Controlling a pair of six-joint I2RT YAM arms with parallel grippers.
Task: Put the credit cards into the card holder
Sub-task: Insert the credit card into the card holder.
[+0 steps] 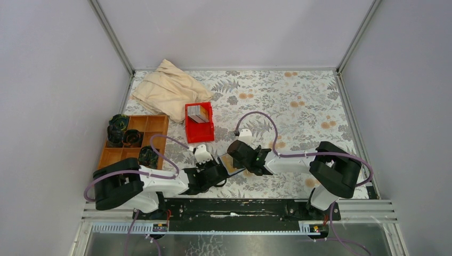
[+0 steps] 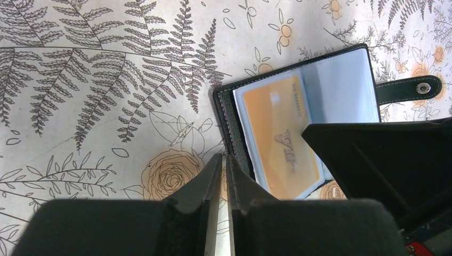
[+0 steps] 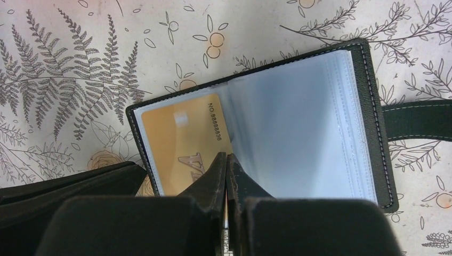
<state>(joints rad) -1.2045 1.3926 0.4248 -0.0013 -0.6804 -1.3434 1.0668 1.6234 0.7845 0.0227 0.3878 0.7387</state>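
Note:
The black card holder [image 3: 370,112] lies open on the patterned table between both arms [image 1: 233,165]. A tan credit card [image 3: 176,138] marked VIP lies flat on its left page, its right part under a clear sleeve [image 3: 298,128]. My right gripper [image 3: 226,156] is shut, its tips resting on the card at the sleeve's edge [image 1: 238,160]. My left gripper [image 2: 224,157] stands at the holder's left rim [image 2: 226,120], jaws a narrow slit apart with only tablecloth showing between them. The tan card [image 2: 277,138] and the clasp tab [image 2: 410,88] show in the left wrist view. More credit cards [image 1: 200,113] stand in the red bin.
The red bin [image 1: 199,132] sits behind the grippers. A brown compartment tray [image 1: 154,125] holding dark objects [image 1: 118,128] lies at the left. A beige cloth [image 1: 168,88] is bunched at the back left. Metal rails border the table.

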